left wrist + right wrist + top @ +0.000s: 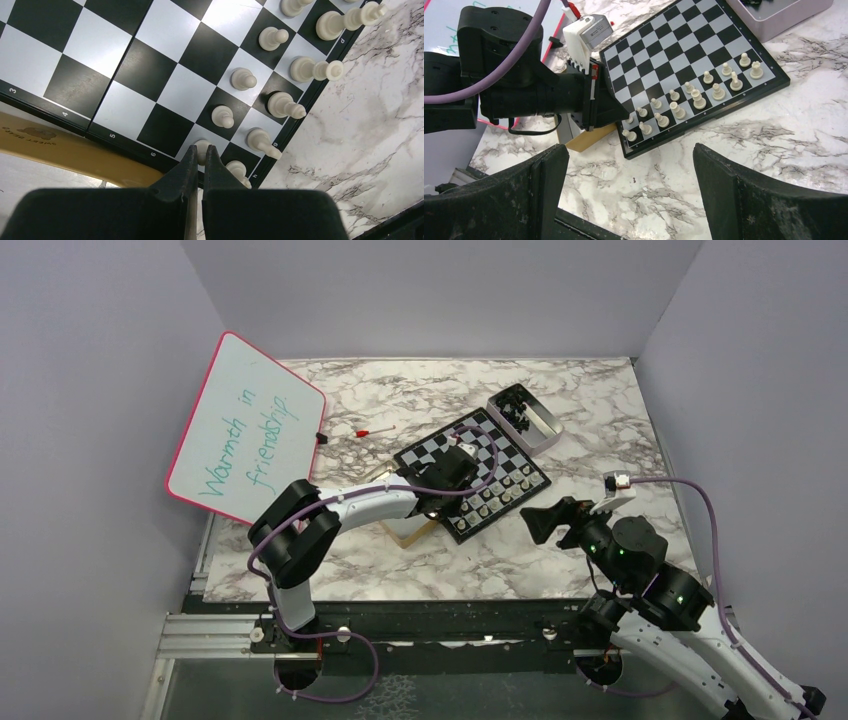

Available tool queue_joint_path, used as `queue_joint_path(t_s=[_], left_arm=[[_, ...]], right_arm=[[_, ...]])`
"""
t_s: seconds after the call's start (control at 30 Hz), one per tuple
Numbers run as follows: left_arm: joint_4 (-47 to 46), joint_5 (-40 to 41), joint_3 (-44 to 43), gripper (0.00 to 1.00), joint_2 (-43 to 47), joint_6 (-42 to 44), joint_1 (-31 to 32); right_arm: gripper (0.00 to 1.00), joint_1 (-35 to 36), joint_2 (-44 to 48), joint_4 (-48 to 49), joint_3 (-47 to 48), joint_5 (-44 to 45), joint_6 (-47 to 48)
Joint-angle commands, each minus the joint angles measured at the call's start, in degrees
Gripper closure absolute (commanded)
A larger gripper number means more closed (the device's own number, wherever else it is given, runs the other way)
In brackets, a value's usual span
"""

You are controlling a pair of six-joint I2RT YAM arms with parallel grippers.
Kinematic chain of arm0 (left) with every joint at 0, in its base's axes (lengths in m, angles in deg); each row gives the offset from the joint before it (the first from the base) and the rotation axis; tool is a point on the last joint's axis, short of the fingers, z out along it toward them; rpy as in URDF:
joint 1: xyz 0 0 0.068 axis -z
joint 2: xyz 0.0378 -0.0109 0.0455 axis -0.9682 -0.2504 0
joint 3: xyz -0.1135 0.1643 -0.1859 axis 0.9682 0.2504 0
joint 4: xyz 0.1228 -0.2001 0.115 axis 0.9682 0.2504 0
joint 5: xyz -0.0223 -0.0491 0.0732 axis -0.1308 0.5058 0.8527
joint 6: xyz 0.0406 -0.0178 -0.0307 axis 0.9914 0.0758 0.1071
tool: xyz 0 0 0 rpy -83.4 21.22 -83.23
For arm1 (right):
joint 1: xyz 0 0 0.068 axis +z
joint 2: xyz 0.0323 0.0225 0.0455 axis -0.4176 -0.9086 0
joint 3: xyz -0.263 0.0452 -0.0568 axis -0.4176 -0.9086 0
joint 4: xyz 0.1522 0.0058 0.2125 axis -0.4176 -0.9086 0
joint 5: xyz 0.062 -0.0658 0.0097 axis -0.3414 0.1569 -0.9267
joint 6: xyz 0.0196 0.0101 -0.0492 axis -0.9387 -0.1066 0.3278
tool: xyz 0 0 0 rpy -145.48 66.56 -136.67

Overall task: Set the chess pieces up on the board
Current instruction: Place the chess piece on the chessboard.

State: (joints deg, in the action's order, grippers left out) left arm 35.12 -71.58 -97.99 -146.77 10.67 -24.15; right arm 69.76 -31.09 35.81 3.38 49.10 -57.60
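The board lies tilted at the middle of the table. Several white chess pieces stand in two rows along its near right edge. My left gripper is down at the board's near corner, shut on a white pawn that stands on a light square by the rim. Other pawns stand beside it. In the top view the left gripper is over that same corner. My right gripper hangs open above bare marble to the right of the board, holding nothing.
A pink-framed whiteboard leans at the back left. A metal tin with dark pieces sits behind the board. A gold tin lies beside the board's left edge. A small red-tipped item lies behind.
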Motion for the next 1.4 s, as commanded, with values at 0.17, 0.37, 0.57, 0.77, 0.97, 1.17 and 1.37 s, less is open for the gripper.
queue_joint_path(t_s=[0.17,0.37,0.57,0.77,0.97,1.17,1.37], left_arm=[[0.6,-0.9,-0.9,0.96,-0.4,0.2,0.2],[1.2,-1.1,-1.4,0.92,-0.8,0.9,0.3],[2.3,-1.4,-2.3,0.86,-1.3,1.6,0.7],[3.5,-2.3,-3.7,0.73,-0.8,1.3,0.9],[4.6,-1.9,-5.8,0.63,2.3,0.7,0.9],[6.1,-0.5,-8.8,0.58,6.6,0.6,0.9],[5.9,0.1,-9.4,0.45,14.2,0.7,0.9]], right_arm=[[0.00,0.4,-0.4,0.0,1.1,1.2,-0.1],[0.00,0.4,-0.5,0.1,0.9,1.2,0.0],[0.00,0.4,-0.6,0.4,0.7,1.1,-0.1],[0.00,0.4,-0.7,0.2,0.5,1.1,-0.2],[0.00,0.4,-1.5,0.1,-0.9,0.5,-0.8],[0.00,0.4,-3.1,-0.4,-1.2,-0.4,-2.1],[0.00,0.4,-4.6,-0.7,-0.6,-0.4,-3.8]])
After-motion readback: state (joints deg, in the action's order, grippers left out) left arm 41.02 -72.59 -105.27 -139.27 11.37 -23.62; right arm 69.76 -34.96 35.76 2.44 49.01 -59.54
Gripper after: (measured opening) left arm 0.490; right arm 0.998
